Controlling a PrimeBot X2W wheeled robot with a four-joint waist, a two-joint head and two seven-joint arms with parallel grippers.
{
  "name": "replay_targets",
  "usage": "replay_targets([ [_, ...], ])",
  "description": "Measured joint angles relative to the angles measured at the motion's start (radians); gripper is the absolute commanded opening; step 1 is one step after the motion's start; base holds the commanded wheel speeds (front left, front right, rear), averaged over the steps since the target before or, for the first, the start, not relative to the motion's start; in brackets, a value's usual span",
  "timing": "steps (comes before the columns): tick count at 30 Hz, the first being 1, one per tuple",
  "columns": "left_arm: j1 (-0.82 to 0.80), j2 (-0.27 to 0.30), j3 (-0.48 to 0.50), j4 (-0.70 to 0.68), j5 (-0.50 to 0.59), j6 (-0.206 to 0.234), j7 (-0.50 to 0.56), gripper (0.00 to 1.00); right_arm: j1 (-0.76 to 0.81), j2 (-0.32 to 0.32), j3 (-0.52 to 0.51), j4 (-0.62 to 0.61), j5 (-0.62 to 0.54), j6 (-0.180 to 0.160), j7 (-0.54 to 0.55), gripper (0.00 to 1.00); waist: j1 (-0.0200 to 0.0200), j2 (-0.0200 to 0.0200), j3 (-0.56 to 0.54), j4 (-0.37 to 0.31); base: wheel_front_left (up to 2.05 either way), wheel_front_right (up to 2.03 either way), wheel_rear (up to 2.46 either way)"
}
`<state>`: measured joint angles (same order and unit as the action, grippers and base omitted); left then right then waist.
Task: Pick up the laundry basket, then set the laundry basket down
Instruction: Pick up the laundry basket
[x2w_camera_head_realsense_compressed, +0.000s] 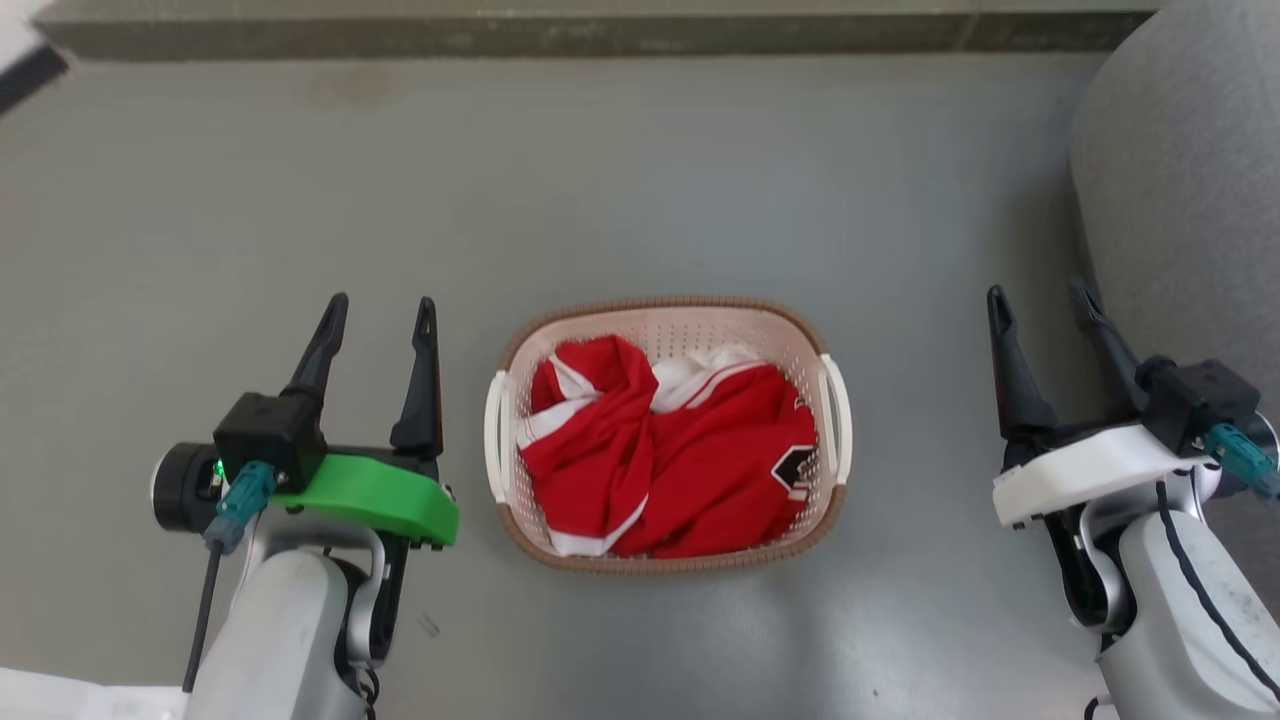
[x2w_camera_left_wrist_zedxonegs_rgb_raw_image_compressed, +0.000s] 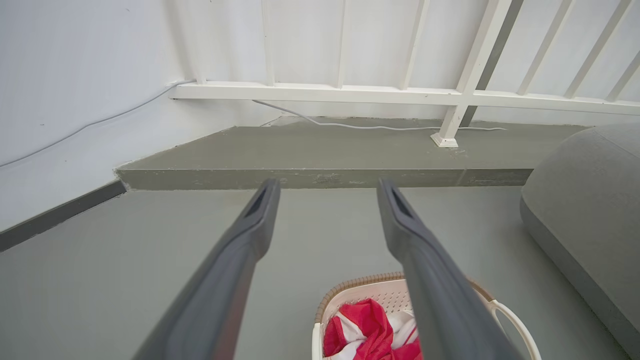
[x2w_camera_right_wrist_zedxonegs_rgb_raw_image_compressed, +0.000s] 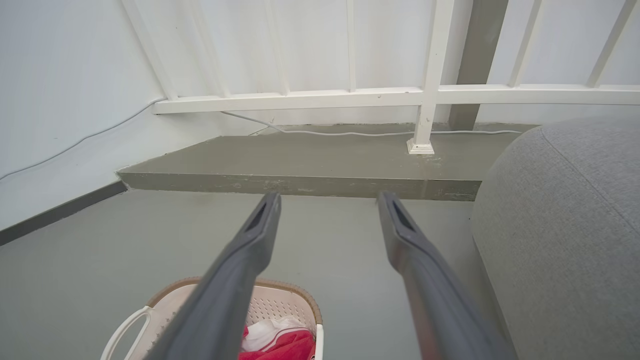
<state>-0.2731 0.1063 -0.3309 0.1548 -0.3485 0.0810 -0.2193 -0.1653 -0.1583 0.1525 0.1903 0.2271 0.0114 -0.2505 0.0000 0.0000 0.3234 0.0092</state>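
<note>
**Head view: pre-grasp alignment**

The laundry basket (x2w_camera_head_realsense_compressed: 665, 303) rested on the floor (x2w_camera_head_realsense_compressed: 700, 180) between the left tool (x2w_camera_head_realsense_compressed: 382, 302) and right tool (x2w_camera_head_realsense_compressed: 1038, 291), both wide, empty and clear of it. Each needed one of the white side handles (x2w_camera_head_realsense_compressed: 493, 435) centred before a level lift.

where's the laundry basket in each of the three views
head view: laundry basket in the middle, slightly below centre.
left wrist view: laundry basket at the bottom edge, right of centre, cut off below.
right wrist view: laundry basket at the bottom left, cut off below.
shared landmark: the raised grey step beyond it, along the head view's top, mid-height in both wrist views.
</note>
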Motion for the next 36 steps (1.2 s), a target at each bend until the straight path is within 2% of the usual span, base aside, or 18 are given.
replay_targets([
  [12,-0.086,-0.006,-0.007,-0.002,0.002,-0.002,0.003,1.00,-0.081,0.001,0.010,0.003,-0.017,0.006,-0.004,1.00,0.0001,0.0000,0.169,0.003,0.00,0.00,0.00],
  [17,-0.137,-0.007,-0.021,0.024,0.002,-0.021,0.017,1.00,-0.116,0.003,0.010,0.026,-0.017,0.006,-0.004,1.00,0.0001,0.0000,0.240,0.005,0.00,0.00,0.00],
  [22,-0.180,-0.006,-0.021,0.064,0.001,-0.042,0.034,1.00,-0.165,0.004,0.013,0.058,-0.017,0.015,-0.004,1.00,0.0001,0.0000,0.294,0.007,0.00,0.00,0.00],
  [25,-0.230,-0.007,-0.026,0.122,-0.017,-0.073,0.065,1.00,-0.214,0.006,0.024,0.116,-0.017,0.024,-0.004,1.00,0.0001,0.0000,0.344,0.007,0.00,0.00,0.00],
  [36,-0.350,-0.023,-0.048,0.320,-0.063,-0.145,0.149,1.00,-0.333,0.030,0.069,0.310,-0.036,0.048,0.021,1.00,0.0001,0.0000,0.427,0.003,0.00,0.00,0.00],
])
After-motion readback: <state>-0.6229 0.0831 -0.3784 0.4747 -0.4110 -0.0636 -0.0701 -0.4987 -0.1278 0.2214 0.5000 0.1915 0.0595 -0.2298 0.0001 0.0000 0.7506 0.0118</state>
